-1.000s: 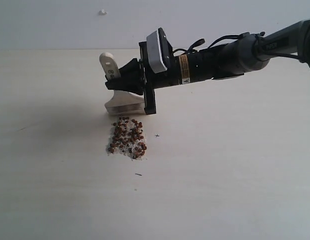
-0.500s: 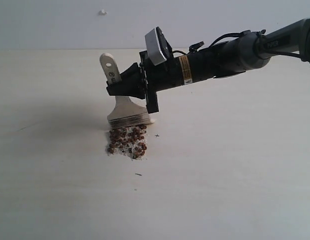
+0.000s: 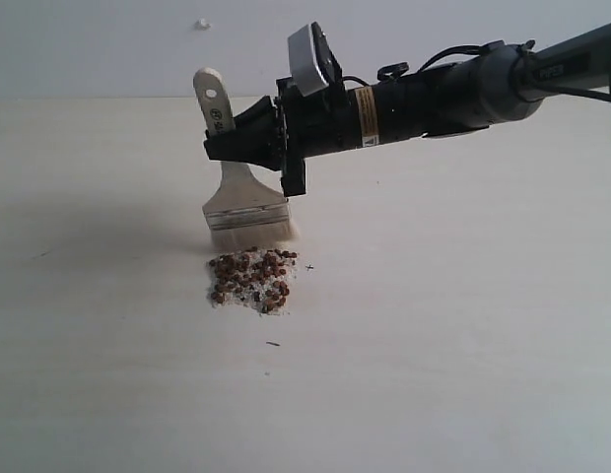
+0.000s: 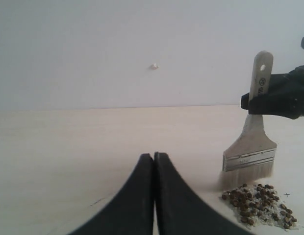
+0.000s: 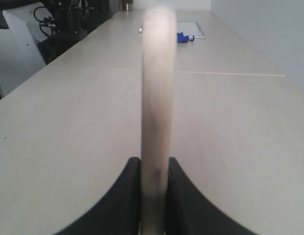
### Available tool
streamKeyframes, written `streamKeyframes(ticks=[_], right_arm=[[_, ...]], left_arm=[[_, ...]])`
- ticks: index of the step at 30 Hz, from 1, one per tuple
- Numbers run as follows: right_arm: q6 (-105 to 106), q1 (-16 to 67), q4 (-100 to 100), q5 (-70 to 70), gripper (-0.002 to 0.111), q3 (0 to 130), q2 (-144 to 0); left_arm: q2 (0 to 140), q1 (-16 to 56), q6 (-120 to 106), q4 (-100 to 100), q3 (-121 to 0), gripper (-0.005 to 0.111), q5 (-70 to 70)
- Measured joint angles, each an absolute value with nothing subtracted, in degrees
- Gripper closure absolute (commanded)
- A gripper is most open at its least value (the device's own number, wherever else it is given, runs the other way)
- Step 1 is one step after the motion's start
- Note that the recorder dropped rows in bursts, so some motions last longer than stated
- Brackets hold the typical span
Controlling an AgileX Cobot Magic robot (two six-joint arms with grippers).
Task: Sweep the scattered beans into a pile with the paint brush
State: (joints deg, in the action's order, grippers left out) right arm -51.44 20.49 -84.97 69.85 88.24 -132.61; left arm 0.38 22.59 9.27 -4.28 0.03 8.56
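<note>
The paint brush stands nearly upright, whitish handle up, silver ferrule and white bristles down. My right gripper is shut on its handle. The bristle tips hover just behind the pile of reddish-brown beans and pale grit, which lies compact on the table. The left wrist view shows the brush and the beans off to one side of my left gripper, which is shut with nothing in it and is out of the exterior view.
The pale wooden table spreads around the pile. A small dark fleck lies in front of the pile. In the right wrist view a white sheet with a blue object sits far down the table, beside dark equipment.
The brush dropped to the back edge of the beans and pushed them forward, then lifted off. The pile is now shorter and tighter. The left gripper stays shut.
</note>
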Motion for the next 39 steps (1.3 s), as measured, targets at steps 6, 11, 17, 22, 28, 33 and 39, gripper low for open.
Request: streamKeyframes(ticks=[6, 11, 17, 22, 28, 33, 39], right_arm=[[-49.6, 20.5, -84.1, 69.6, 0.108, 88.2, -131.4], [-50.0, 20.5, -83.7, 64.1, 0.108, 88.2, -128.2], [-60.6, 20.5, -83.4, 53.6, 0.108, 88.2, -125.8], [-80.8, 20.5, -88.1, 39.2, 0.108, 88.2, -122.6], [-104.9, 20.3, -98.9, 33.7, 0.108, 87.7, -117.3], [-111.2, 20.3, -99.8, 32.4, 0.108, 84.4, -111.6], [-112.4, 20.3, -100.0, 24.5, 0.108, 78.0, -105.1]], left_arm=[[0.4, 22.6, 9.3, -4.3, 0.0, 0.107, 8.6], [0.4, 22.6, 9.3, -4.3, 0.0, 0.107, 8.6], [0.4, 22.6, 9.3, -4.3, 0.0, 0.107, 8.6], [0.4, 22.6, 9.3, -4.3, 0.0, 0.107, 8.6], [0.4, 22.6, 9.3, -4.3, 0.0, 0.107, 8.6], [0.4, 22.6, 9.3, -4.3, 0.0, 0.107, 8.6], [0.4, 22.6, 9.3, -4.3, 0.0, 0.107, 8.6]])
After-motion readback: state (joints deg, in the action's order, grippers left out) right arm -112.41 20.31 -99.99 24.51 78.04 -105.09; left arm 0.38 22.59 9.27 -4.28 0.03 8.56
